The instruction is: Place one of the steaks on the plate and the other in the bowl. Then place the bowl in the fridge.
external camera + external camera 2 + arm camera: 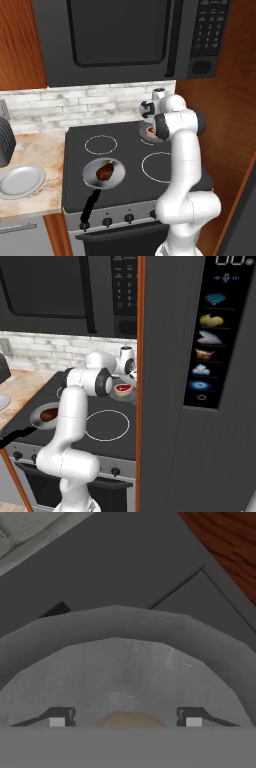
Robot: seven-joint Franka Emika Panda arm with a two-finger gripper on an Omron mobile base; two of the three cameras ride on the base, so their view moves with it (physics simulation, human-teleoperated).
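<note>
The gripper [125,722], jaws parted and holding nothing, hangs low inside the rear frying pan [120,624], the red steak [131,720] lying between its fingertips.

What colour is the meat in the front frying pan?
Dark brown: the small dark brown drumstick in the front frying pan shows best in the left base view.

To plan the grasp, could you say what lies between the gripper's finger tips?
Hand view: the red steak, pale rim showing, lies between the gripper tips, inside the pan.
</note>
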